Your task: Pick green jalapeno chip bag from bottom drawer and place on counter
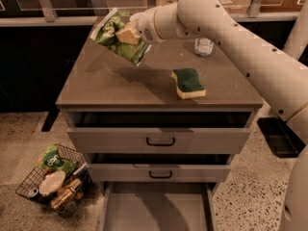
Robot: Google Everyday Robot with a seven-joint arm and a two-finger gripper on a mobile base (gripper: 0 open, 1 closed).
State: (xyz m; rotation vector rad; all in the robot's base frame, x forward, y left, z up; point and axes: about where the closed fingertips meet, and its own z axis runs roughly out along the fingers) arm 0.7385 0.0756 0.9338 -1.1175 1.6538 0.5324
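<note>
We get soft light from above here: the surface is evenly lit, and the windows behind are dark. The end effector, above the back-left corner clamping the green jalapeno chip bag, throws a soft shadow underneath.

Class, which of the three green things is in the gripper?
The green jalapeno chip bag, held by the gripper above the counter; the sponge lies on it, the green packet in the wire basket.
</note>
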